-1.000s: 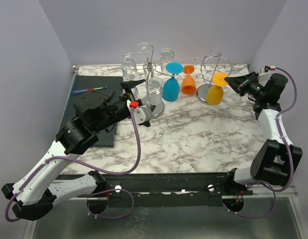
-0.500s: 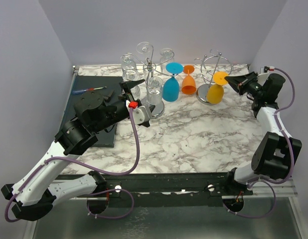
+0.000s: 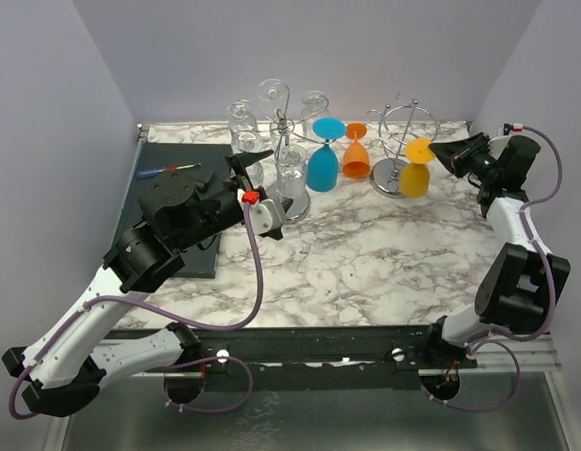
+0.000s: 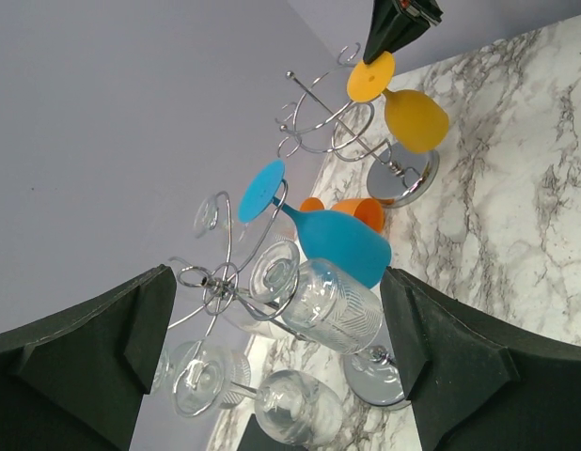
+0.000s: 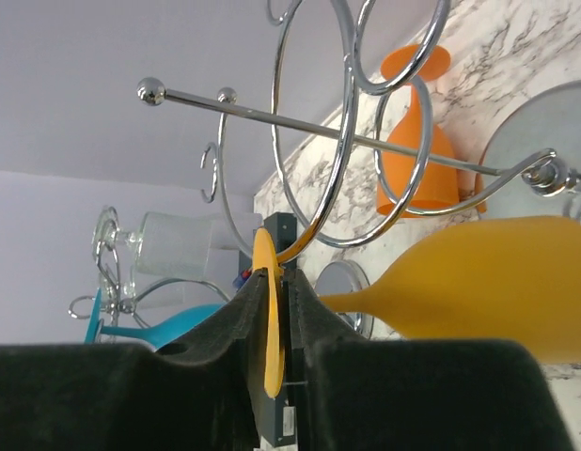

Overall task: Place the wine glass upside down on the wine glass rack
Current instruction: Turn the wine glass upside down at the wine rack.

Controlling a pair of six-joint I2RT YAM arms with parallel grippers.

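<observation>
**Yellow glass with fingers loosening around its foot at the right-hand rack**

I am watching the right gripper [image 5: 272, 282] loosening around the flat round foot of the yellow plastic wine glass [image 3: 415, 178], one finger at each face of the disc. The glass is hanging tilted between the fingers, foot uppermost and bowl pointing down and away from the gripper. The bowl is hovering over, and apart from, the round mirror-like base plate of the chrome wire wine glass rack [image 3: 388, 184] at the far right of the white marble-patterned table [image 3: 366, 263]. The foot is sitting right beside the rack's curled wire loops. I cannot tell whether the stem is lying in one of them or only next to it.

The left gripper [image 3: 270, 193] is hovering with its fingers [image 4: 84, 357] spread wide apart, holding nothing. It is pointing at a second chrome wire rack [image 3: 283, 117] near the middle of the far edge. Clear cut-glass goblets [image 3: 291, 169] are hanging upside down on that rack, and a blue plastic wine glass [image 3: 321, 167] is hanging inverted on its right side. An orange plastic wine glass [image 3: 355, 162] is sitting inverted between the two racks; I cannot tell whether it is hanging or resting on the table. A black rectangular mat [image 3: 168, 155] is lying on the left part of the table, with a small blue-and-red tool [image 3: 168, 170] on it.
</observation>
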